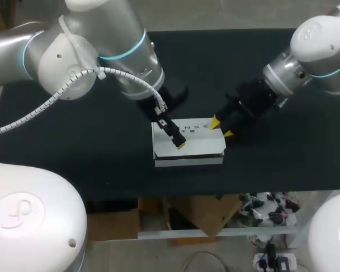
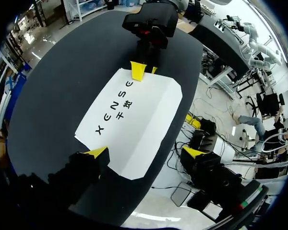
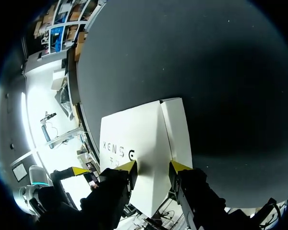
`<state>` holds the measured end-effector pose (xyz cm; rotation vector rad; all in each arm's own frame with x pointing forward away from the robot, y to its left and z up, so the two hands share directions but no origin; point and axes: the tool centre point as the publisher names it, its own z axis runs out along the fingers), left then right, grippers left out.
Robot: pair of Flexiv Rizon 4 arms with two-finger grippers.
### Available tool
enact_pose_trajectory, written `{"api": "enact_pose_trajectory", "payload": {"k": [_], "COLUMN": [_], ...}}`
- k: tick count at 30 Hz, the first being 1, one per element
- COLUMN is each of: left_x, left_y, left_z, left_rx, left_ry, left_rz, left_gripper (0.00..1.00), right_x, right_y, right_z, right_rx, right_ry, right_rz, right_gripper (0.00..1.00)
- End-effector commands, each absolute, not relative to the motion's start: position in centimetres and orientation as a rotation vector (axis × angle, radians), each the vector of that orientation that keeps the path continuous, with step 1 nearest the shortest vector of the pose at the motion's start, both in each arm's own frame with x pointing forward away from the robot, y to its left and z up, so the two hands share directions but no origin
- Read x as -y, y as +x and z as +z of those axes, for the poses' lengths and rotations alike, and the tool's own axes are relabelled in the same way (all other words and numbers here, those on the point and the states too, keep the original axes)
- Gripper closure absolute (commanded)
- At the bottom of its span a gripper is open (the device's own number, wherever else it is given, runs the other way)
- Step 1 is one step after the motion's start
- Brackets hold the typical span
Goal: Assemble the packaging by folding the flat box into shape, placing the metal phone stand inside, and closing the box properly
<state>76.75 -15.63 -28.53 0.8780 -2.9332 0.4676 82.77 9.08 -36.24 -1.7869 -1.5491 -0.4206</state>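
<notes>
One white cardboard box (image 1: pixel 190 141), black lettering on its top face, lies on the black surface (image 1: pixel 73 153). It sits about midway between the left and right edges and nearer the front edge than the back. Its long side runs parallel to the front edge. The head view shows a pale front wall under the top face, so the box has some height. Its right-end corners are cut at an angle.

The left arm (image 1: pixel 90 51) comes in from the left side, with the left jaws over the box's left half. The jaws are spread wide. In the left wrist view one yellow fingertip (image 2: pixel 97 153) shows against the box's left end; I cannot tell whether it touches. The other tip (image 2: pixel 192 152) hangs clear of the box on its front side. Nothing is held.

The right arm (image 1: pixel 323 45) comes in from the right side, with the right jaws at the box's right end. The jaws are partly apart, with a modest gap. In the right wrist view both yellow tips (image 3: pixel 128 166) sit at the box's end. One tip is on each side of a crease (image 3: pixel 165 134) that runs across the box. Nothing is visibly clamped between them.
</notes>
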Motion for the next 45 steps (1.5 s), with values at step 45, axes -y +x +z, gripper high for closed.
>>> {"api": "enact_pose_trajectory", "payload": {"k": [45], "left_x": [15.4], "left_y": [78.1], "left_z": [-28.9], "left_rx": [3.221], "left_ry": [0.569], "left_rz": [0.382], "left_gripper": [0.00], "right_x": [-9.3], "right_y": [82.8], "right_z": [-36.3], "right_rx": [1.553], "right_ry": [-1.781], "right_rz": [-0.418], "right_gripper": [0.57]}}
